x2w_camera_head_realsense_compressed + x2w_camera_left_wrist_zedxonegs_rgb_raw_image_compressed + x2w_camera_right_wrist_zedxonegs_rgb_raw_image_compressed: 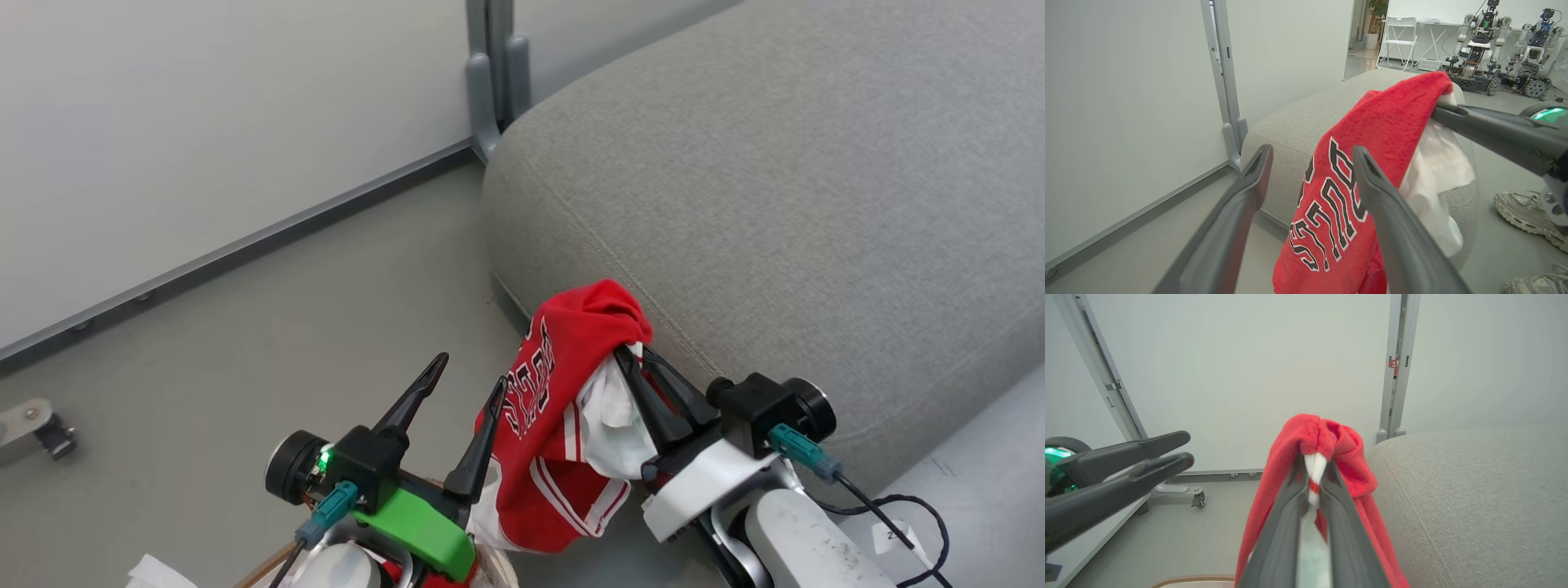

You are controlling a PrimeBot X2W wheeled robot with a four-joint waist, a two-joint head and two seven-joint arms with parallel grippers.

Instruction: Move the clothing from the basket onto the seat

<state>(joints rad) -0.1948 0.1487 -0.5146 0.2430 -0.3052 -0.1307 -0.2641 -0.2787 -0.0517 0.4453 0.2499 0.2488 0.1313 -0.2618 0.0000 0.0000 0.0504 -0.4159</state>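
While clamped by the right pincer (pixel 633 353), one jersey (pixel 584 327), one seat (pixel 775 204); left pincer (pixel 470 371) agape.

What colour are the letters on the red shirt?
The letters on the red shirt are black with white edges, clearest in the left wrist view.

You see a red jersey (pixel 563 392) with black lettering outlined in white, white-striped trim and a white inside. Behind the jersey, the seat (pixel 816 204) is plain flecked grey; left of the jersey, a bright green cover (pixel 416 527); below it, the basket (pixel 1194 578) has a brown woven rim
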